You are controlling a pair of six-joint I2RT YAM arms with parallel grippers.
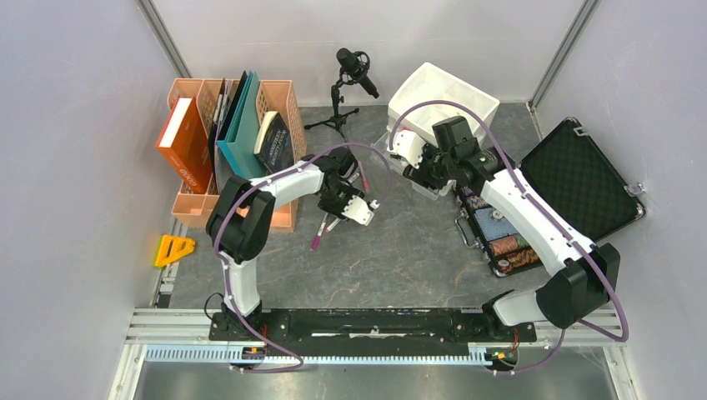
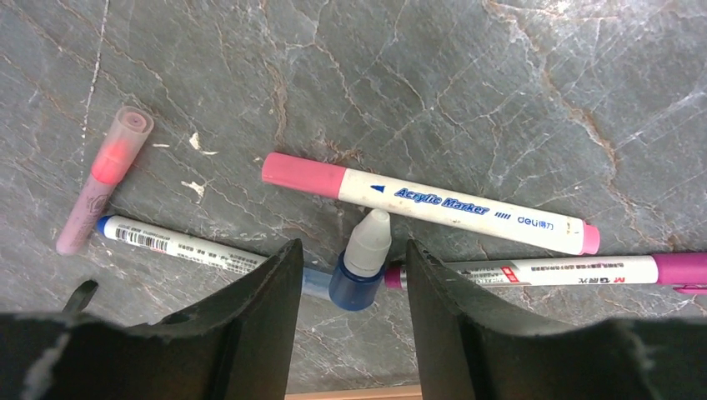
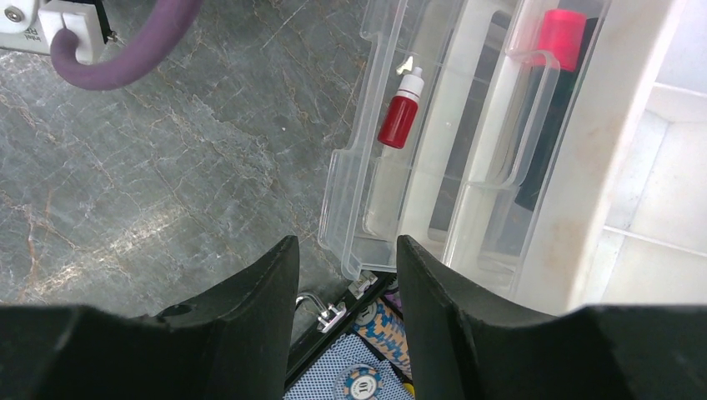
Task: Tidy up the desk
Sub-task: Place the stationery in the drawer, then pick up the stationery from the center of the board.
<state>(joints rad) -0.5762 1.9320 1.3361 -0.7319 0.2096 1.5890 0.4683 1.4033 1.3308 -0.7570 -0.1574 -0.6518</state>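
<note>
The desk (image 1: 392,258) is dark grey stone with pale veins. My left gripper (image 2: 352,246) (image 1: 354,207) hangs low over it, open, its black fingers (image 2: 267,292) straddling a small blue bottle (image 2: 364,267) with a white cap; gaps show on both sides. Around the bottle lie a pink-capped acrylic marker (image 2: 425,202), a magenta-capped marker (image 2: 567,271), a blue-tipped white pen (image 2: 175,244) and a pink highlighter (image 2: 104,179). My right gripper (image 3: 346,242) (image 1: 421,177) is open and empty above the corner of a clear tray (image 3: 367,167), which holds a small red bottle (image 3: 400,117).
An orange file rack (image 1: 225,125) with books stands at the back left, and a microphone on a tripod (image 1: 350,71) at the back. A white bin (image 1: 446,96) sits behind the clear tray. An open black case (image 1: 575,179) with poker chips (image 1: 504,242) lies at right. A yellow triangle (image 1: 173,248) is at left.
</note>
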